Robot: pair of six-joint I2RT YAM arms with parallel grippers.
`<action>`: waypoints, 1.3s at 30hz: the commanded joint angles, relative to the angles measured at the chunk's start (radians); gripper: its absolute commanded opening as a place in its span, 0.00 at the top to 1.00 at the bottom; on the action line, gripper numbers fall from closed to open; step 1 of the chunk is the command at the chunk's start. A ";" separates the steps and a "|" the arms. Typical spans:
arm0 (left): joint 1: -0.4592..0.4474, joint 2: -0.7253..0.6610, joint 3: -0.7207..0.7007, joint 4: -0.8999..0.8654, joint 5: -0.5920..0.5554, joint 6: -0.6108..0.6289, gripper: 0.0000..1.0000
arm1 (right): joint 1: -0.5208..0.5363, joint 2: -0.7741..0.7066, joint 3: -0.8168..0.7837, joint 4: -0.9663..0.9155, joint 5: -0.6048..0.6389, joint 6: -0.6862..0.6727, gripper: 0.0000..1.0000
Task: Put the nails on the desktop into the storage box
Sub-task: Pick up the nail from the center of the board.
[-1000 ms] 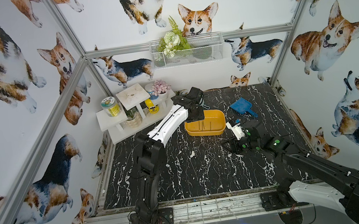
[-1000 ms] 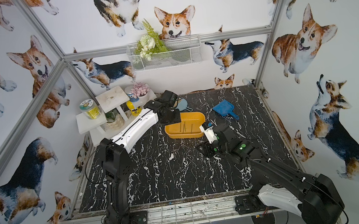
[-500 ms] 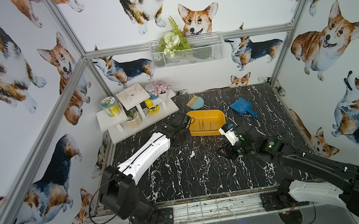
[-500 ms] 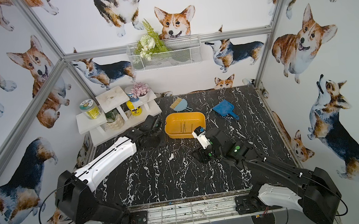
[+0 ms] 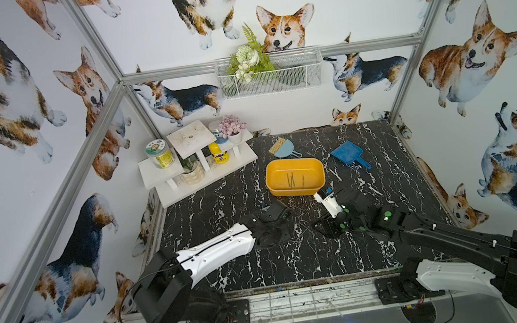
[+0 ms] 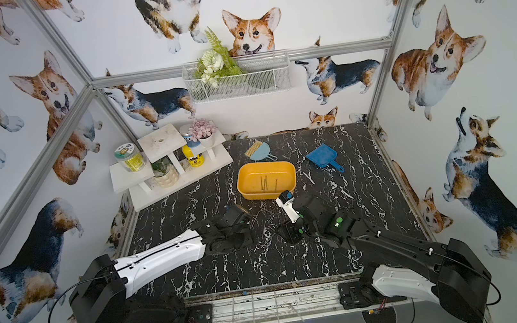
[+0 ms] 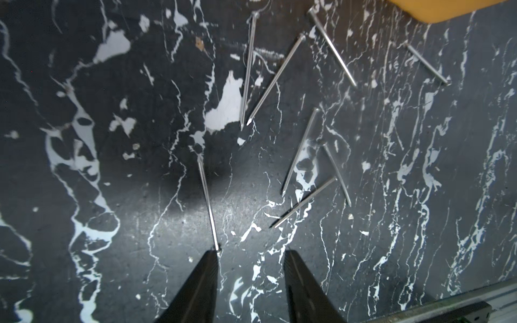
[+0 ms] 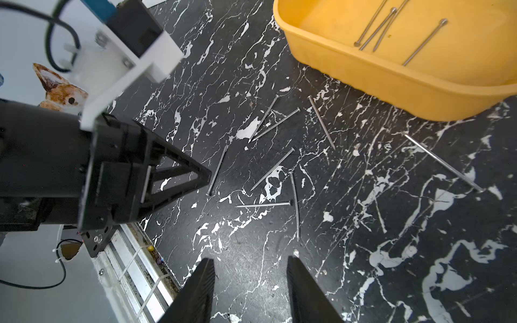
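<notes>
Since the left gripper (image 7: 251, 257) hangs low over the black marbled desktop (image 7: 84, 251) with its jaws apart and nothing between them, the step in hand looks like picking up one more of the loose nails (image 7: 300, 151). These lie scattered flat on the desktop between the two arms, just in front of the yellow storage box (image 5: 297, 191), where a few nails (image 8: 385, 28) already rest on its floor. The nearest nail (image 7: 208, 204) ends right at one fingertip (image 7: 209, 263) rather than between the two. A good grasp would therefore call for a small shift sideways and forward until the shank lies centred between the fingers. The tips should then go down to the surface before closing, because a thin pin lying flat is likely to roll or slip out otherwise. The right gripper (image 8: 251, 263) is likewise spread and empty close by, and ought to give way to the left arm's path to the box.
</notes>
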 commanded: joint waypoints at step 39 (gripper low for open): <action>-0.053 0.045 -0.134 0.068 0.002 -0.151 0.70 | -0.001 -0.048 -0.069 0.075 0.018 0.031 0.52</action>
